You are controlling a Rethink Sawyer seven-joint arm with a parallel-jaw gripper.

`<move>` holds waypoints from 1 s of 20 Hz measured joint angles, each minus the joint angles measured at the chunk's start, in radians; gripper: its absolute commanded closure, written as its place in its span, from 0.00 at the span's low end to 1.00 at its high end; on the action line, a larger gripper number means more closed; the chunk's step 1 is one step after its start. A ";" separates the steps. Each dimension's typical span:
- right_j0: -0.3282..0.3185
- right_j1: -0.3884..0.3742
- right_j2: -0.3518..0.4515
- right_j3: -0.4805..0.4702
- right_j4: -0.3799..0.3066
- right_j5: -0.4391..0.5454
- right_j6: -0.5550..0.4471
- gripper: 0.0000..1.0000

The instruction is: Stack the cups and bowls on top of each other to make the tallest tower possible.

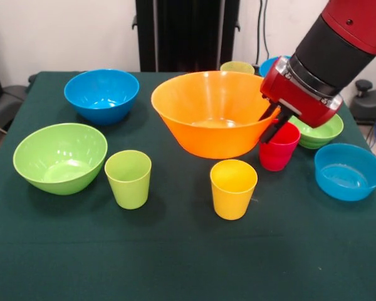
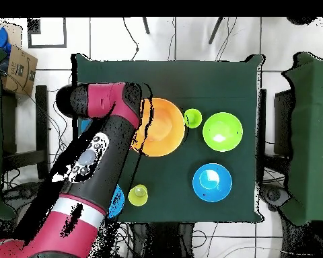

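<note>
The Sawyer's claw (image 1: 272,128) dips its narrowly parted fingers over the orange bowl's rim, just beside the red cup; grip unclear. Light, slick plastic: pinch the rim wall.

One camera sits low and close, looking across the dark green cloth-covered bench (image 1: 188,263) toward 12 o'clock. The other looks straight down from high up. Both show the big glossy orange plastic bowl (image 1: 210,113) (image 2: 165,127).
</note>
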 measured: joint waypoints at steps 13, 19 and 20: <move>-0.001 0.082 0.000 -0.143 0.058 0.077 0.001 1.00; -0.001 0.100 0.000 -0.160 0.068 0.079 0.001 1.00; -0.001 0.102 0.000 -0.160 0.069 0.079 0.001 1.00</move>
